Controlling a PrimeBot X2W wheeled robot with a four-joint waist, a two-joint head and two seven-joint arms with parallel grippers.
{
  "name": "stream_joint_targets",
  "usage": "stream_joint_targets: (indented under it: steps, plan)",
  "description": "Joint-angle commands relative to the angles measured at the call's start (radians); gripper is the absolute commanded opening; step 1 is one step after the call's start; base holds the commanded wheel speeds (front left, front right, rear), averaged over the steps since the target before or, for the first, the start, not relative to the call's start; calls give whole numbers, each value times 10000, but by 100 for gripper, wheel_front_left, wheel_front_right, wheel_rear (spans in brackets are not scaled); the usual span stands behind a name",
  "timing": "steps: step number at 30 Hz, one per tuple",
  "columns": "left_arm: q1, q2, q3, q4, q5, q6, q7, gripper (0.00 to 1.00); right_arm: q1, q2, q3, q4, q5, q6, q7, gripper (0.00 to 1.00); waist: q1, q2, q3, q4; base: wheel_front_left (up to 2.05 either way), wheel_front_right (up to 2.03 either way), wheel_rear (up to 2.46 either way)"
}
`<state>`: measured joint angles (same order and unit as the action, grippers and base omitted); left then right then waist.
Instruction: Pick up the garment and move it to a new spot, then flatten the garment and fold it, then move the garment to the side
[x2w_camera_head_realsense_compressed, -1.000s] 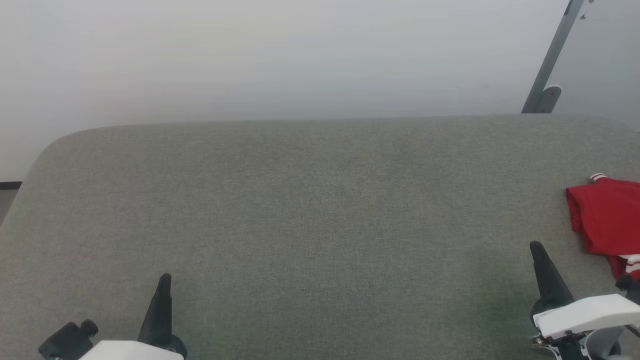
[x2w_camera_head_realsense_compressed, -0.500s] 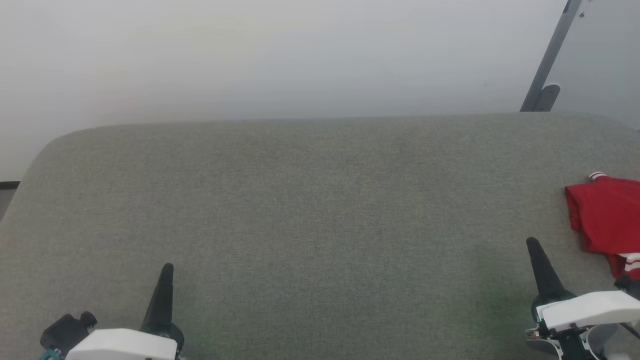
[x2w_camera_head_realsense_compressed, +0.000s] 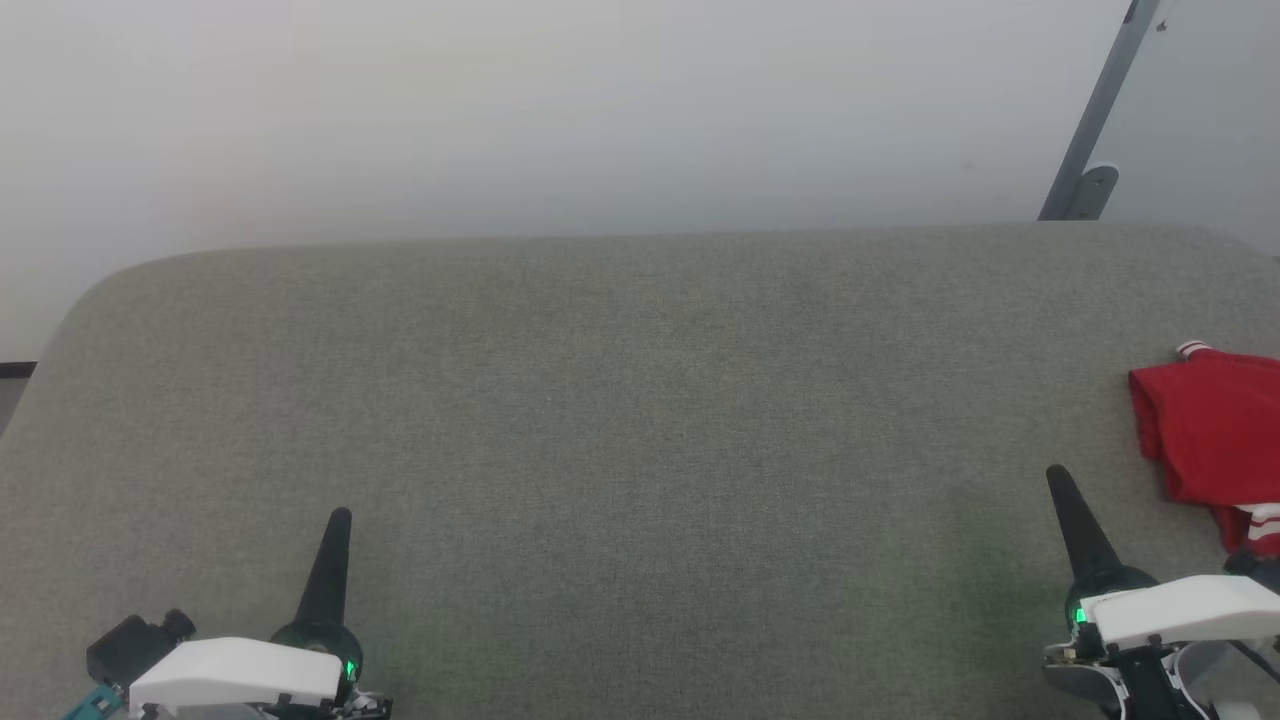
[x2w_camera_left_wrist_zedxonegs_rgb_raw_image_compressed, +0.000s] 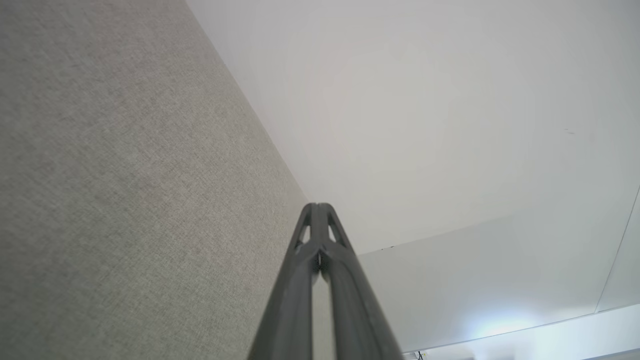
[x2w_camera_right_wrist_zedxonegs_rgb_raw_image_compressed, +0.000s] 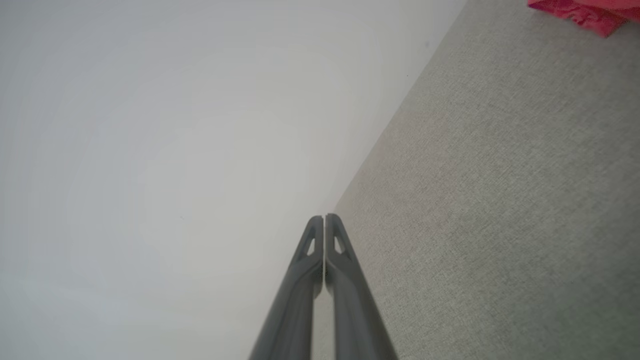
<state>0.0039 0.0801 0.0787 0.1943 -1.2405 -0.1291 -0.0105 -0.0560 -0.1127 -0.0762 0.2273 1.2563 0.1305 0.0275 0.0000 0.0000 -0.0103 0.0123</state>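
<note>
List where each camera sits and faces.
Head: head-mounted, facing forward and down at the table; left gripper lower left, right gripper lower right.
Left wrist: on the left arm, facing along its shut gripper, table and wall beyond.
Right wrist: likewise on the right arm; red shirt at top right.
Shared: head and right wrist both show the shirt.

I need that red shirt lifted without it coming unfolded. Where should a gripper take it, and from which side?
Likely the rounded left edge of the shirt, where the layers bunch into a thick lip. Bring the right gripper, the nearer one, in from the bare grey surface on that side; its fingers are shut, so open them first.
</note>
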Motion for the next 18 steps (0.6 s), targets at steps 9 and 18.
stream_joint_targets:
  steps: [9,18]
  plan:
    - [-434,-41,87,71,-925,-18,277,0,-268,140,-125,-17,864,5,227,0,0,0,24,-22,0,0,0]
    - [-602,-72,121,162,-1546,-19,468,0,-342,254,-179,28,1435,5,372,0,0,0,44,-40,0,0,0]
